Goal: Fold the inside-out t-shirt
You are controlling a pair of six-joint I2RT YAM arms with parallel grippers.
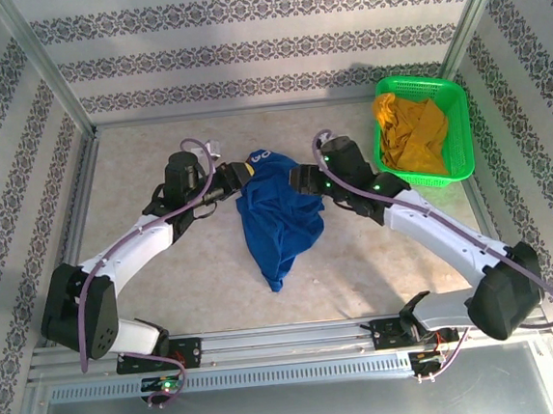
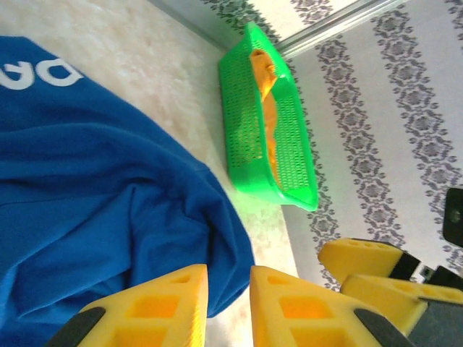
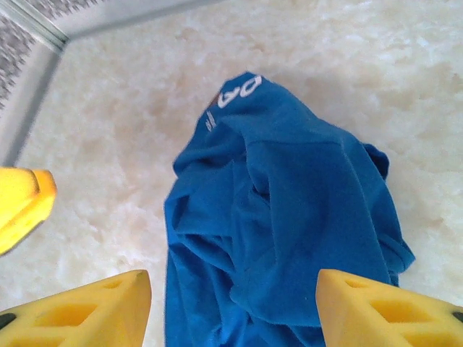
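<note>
The left arm (image 1: 134,244) and the right arm (image 1: 433,227) each stretched from its base at the near edge up and inward, elbows bowed outward, wrists turned to face one another. The left tool (image 1: 242,174) pointed to the right, its yellow fingers (image 2: 159,303) parted by only a narrow gap. The right tool (image 1: 298,178) pointed to the left, near the other tool but apart from it, its yellow fingers (image 3: 383,303) spread wide.

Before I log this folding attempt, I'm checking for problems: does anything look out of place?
The blue t-shirt lies crumpled in a twisted heap mid-table, not spread flat. The mustard-yellow garment sits bunched inside the green basket; nothing spilled.
</note>
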